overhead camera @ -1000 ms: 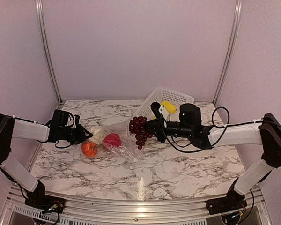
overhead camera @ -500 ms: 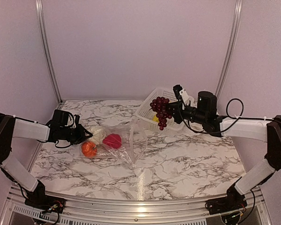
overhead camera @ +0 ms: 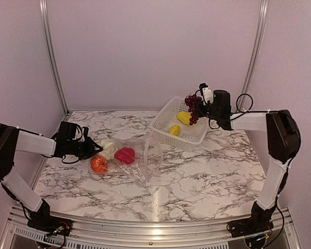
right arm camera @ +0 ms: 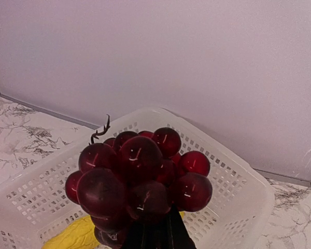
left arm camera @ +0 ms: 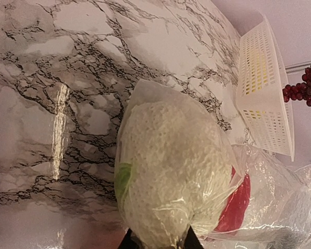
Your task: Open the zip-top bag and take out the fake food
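Right gripper (overhead camera: pixel 199 107): clenched on the grape bunch (overhead camera: pixel 192 108), which hangs in the air above the far right part of the basket (overhead camera: pixel 165 115).
Left gripper (overhead camera: pixel 91 149): as far as the wrist view shows, it pinches the plastic of the zip-top bag (overhead camera: pixel 142 155) at its left end, just beside the white lumpy piece (overhead camera: pixel 108 148).
Zip-top bag: it lies on the table (overhead camera: pixel 207 176) between the 2 arms, left of the basket, and its mouth toward the right looks open.
Inside the bag: the white lumpy piece, the orange round piece (overhead camera: pixel 98 164) and the red piece (overhead camera: pixel 124 155).
In the basket: 2 yellow fruits (overhead camera: pixel 184 118).
Risk 1: the bunch is near the far rim, so a release here could let it hit the rim and roll out on the table.
Risk 2: the grapes are round and smooth, so they may slip from the fingers before the release is intended.
Risk 3: the film is thin, so the left pinch may slide off and the bag would then drag when the next piece is pulled.
Risk 4: the mouth may fall flat and block the next reach.
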Available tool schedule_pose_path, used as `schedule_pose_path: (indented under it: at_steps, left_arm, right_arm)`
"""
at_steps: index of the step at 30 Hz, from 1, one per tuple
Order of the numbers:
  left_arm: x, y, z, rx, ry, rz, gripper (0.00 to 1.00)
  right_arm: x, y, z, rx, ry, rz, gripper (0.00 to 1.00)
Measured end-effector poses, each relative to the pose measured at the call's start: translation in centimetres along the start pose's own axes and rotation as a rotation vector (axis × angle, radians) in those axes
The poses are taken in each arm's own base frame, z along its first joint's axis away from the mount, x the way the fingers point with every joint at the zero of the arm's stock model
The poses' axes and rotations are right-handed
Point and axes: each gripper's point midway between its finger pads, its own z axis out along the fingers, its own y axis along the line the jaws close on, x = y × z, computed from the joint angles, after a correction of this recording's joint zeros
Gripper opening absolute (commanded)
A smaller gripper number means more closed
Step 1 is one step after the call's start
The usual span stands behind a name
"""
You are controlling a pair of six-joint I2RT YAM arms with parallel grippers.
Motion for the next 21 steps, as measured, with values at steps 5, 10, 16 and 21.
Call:
schedule_pose_path:
  at_steps: [5,10,16,21]
  left_arm:
    - [-0.1,0.0,0.2,0.005,-0.002,-0.001,0.0]
    - [-0.2,-0.1,0.3,0.012,-0.004,-0.006,0.0]
    - [-0.2,-0.1,0.3,0.015,-0.004,-0.012,0.0]
    - [-0.3,-0.3,0.4,0.028,-0.005,-0.013,0.0]
  right_arm:
    - [3.1,-3.1,3.1,0.121,0.08,-0.001,0.09]
    - [5.5,-4.7,5.1,0.197,0.151,-0.021,0.46]
    - [5.9,-5.2,4.9,0.224,0.175,-0.049,0.59]
    - [4.5,-3.7,4.4,0.139,0.156,-0.038,0.6]
